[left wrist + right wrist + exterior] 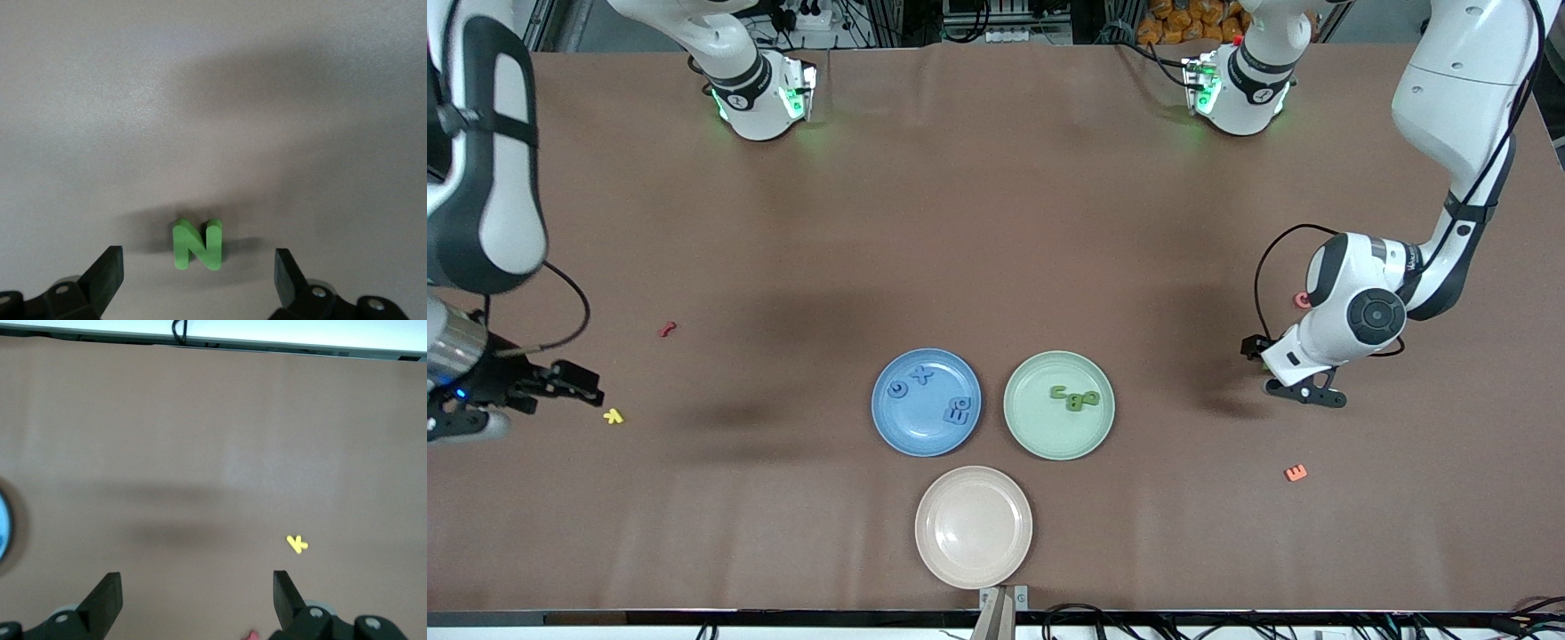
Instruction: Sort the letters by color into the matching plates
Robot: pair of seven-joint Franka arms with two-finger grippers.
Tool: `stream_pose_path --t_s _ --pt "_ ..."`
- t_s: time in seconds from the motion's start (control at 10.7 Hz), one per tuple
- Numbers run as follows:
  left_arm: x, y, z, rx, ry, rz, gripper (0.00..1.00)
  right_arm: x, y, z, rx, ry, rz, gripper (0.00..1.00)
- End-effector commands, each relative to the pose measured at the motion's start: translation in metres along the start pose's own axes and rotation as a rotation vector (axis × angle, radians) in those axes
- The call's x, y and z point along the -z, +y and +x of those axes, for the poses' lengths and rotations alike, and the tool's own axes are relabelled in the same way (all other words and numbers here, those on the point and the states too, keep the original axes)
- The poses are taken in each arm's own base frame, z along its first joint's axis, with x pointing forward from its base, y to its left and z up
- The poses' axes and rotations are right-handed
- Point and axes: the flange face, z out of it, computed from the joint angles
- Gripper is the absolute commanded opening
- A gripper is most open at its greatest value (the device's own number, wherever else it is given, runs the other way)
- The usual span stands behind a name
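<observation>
Left gripper [197,280] wide open, empty, low over a green N [197,245] lying on the table [996,222] at the left arm's end. Right gripper [197,600] also open, empty, moving quickly high above the table near a yellow letter [613,415]. Blue plate [889,422] holds blue letters [957,410]; green plate [1023,422] holds green letters [1076,397].

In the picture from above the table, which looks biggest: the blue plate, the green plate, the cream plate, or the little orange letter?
1. Cream plate, slightly largest, though it lies nearest the camera.
2. Blue plate and green plate: they look alike, no ranking.
3. Orange letter, far smallest.
</observation>
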Motion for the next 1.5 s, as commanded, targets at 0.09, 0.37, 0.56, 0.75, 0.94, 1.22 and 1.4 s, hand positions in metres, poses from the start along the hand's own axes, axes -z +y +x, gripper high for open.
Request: stream_pose_path --t_s 0.09,0.37,0.56,0.75,0.94,1.22,1.4 --pt "-0.005 0.002 0.003 -0.004 0.001 -0.038 1.0 0.089 -0.007 -0.042 -0.001 -0.069 0.057 1.0" --pt "-0.007 0.003 0.004 0.007 0.004 -0.053 1.0 0.148 -0.024 -0.058 -0.115 -0.084 0.056 1.0" --pt "-0.011 0.002 0.004 0.01 0.008 -0.057 1.0 0.174 -0.054 -0.069 -0.163 -0.092 0.035 1.0" --pt "-0.013 -0.004 0.004 0.017 0.017 -0.059 1.0 0.198 -0.066 -0.078 -0.146 -0.125 0.04 1.0" --pt "-0.017 -0.003 0.004 0.016 0.013 -0.062 1.0 0.206 -0.069 -0.081 -0.144 -0.131 0.034 1.0" --pt "-0.017 -0.001 0.005 0.057 0.016 -0.068 0.25 0.199 -0.093 -0.076 -0.173 -0.125 -0.038 1.0" --pt "-0.015 0.006 0.006 0.144 0.014 -0.076 0.0 0.186 -0.094 -0.076 -0.171 -0.135 -0.041 1.0"
